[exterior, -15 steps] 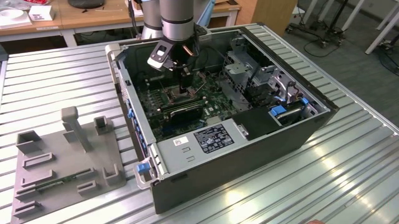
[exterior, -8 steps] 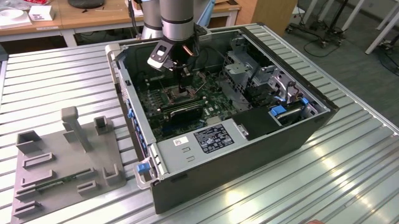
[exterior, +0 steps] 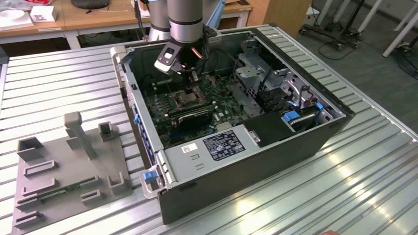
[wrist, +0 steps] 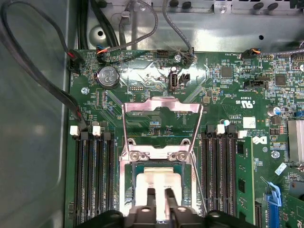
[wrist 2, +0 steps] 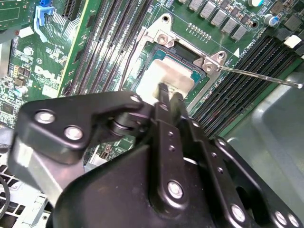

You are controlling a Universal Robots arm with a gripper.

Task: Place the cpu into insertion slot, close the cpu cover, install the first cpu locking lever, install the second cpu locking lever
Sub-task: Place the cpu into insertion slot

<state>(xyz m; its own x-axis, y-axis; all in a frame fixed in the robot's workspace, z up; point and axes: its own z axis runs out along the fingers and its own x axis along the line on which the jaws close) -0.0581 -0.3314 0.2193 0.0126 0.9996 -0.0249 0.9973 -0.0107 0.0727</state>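
The gripper (exterior: 189, 89), fingers nearly together and empty, hangs upper-centre in the exterior view. The chip (wrist: 161, 176) lies in the socket (wrist: 136, 176) just beneath it.

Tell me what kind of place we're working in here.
Likely a robotics lab or workshop set up for PC assembly: an open computer case sits on a ribbed metal table, a grey parts fixture lies beside it, and wooden desks stand behind.

We can read little print: a dark label (exterior: 222, 144) sits on the grey cover (exterior: 189, 165) beside the motherboard (wrist: 223, 90), which bears white lettering.
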